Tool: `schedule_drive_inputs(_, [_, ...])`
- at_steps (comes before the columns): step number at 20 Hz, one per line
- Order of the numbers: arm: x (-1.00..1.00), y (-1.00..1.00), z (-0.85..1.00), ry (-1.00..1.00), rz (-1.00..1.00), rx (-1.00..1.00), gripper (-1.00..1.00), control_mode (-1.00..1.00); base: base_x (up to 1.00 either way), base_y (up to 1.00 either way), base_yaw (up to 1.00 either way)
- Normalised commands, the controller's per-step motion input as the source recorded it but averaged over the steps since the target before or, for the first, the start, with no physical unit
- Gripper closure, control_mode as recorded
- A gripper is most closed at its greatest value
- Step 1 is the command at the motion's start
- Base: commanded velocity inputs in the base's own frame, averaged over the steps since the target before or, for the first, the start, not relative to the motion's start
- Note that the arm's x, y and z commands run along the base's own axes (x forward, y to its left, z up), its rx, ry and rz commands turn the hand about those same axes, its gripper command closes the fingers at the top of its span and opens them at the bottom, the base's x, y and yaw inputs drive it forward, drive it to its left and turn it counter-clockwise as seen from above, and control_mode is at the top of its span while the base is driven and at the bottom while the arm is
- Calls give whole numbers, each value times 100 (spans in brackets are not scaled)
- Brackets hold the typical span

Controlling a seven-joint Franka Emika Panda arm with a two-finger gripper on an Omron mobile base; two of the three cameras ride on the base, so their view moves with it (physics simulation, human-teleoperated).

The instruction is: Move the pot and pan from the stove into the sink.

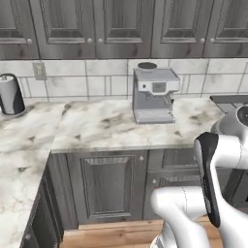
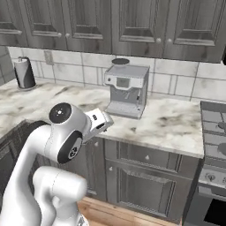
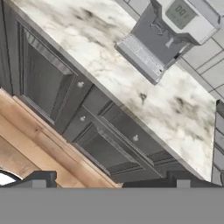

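Hand view: jaws wide apart (nothing between), angled down over the cabinet fronts [image 3: 87, 127] and counter [image 3: 131, 74].

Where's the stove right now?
The stove sits at the right edge of the right base view, just right of the marble counter that holds the coffee machine.

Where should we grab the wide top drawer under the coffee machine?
Grip the small round knob at the middle of the drawer front. The front looks like a flat panel set among the other cabinet fronts, so the knob is probably the only part jaws can close on. Come in straight from the front and level, because the counter sits directly above.
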Motion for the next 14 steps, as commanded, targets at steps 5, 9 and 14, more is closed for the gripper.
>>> schedule_drive_inputs(5, [0, 0, 0, 0, 0, 0, -100, 100, 5, -91, -3])
schedule_drive_inputs(9, [0, 0, 0, 0, 0, 0, -100, 100, 4, -93, -4])
schedule_drive_inputs(14, [0, 0, 0, 0, 0, 0, -100, 100, 3, -95, -5])
